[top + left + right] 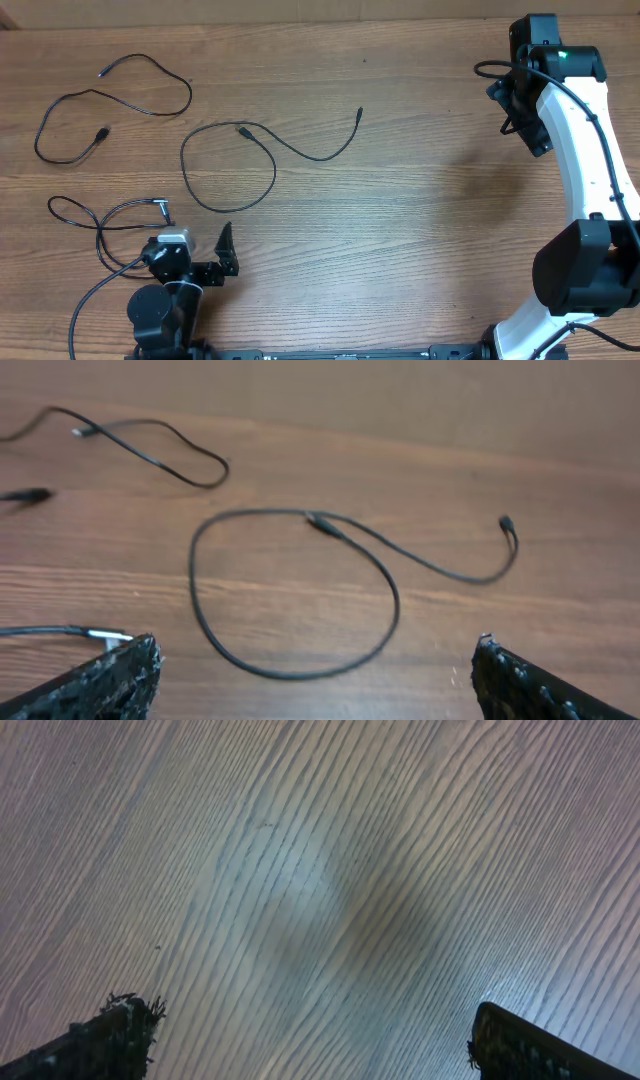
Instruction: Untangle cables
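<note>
Three thin black cables lie apart on the wooden table. One [189, 95] snakes across the far left. A second [274, 170] forms a loop in the middle, with a tail running right to a small plug [360, 113]. The third [100, 240], with a silvery tip [163, 207], curls at the near left beside my left arm. My left gripper [228, 252] stands open just short of the middle loop [395, 600], nothing between its fingers [315, 680]. The silvery tip [105, 635] shows beside its left finger. My right gripper [507, 108] hangs open at the far right over bare wood [315, 1040].
The white right arm [590, 170] curves along the table's right side. A thicker black wire trails from the left gripper at the near left. The table's far edge [300, 22] runs along the top.
</note>
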Tool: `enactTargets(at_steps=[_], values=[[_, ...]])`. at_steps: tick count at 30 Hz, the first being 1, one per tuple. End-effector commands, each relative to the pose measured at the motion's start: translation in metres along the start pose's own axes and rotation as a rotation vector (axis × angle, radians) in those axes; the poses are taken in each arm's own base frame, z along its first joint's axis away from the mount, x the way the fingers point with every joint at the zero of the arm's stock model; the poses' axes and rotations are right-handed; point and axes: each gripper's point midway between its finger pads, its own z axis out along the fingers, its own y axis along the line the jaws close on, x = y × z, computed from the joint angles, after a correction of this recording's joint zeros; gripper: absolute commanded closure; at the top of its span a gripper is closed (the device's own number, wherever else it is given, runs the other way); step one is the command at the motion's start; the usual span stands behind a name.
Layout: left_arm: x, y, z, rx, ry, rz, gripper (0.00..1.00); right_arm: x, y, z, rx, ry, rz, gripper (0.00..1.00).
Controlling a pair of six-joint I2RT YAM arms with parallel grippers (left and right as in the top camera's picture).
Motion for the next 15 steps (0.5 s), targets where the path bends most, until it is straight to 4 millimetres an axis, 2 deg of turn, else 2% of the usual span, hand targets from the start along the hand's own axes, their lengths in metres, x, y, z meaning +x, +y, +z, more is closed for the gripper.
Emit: enactTargets(at_steps=[1,3,5,7,15], values=[[-0.010,0.015,0.002,-0.083,-0.074,-0.047,0.01,-0.009,0.002,-0.007,-0.017,-0.028,0.025,0.00],[-0.023,0.016,0.003,-0.085,-0.141,-0.048,0.00,-0.009,0.002,-0.007,-0.017,-0.028,0.026,0.00],[-0.027,0.015,0.004,-0.080,-0.172,-0.043,0.01,-0.009,0.002,-0.007,-0.017,-0.028,0.026,0.00],[-0.020,0.017,0.007,-0.082,-0.162,-0.044,0.00,-0.009,0.002,-0.007,-0.017,-0.028,0.026,0.00],[-0.020,0.019,0.007,-0.101,-0.164,0.008,0.01,-0.009,0.002,-0.007,-0.017,-0.028,0.026,0.00]])
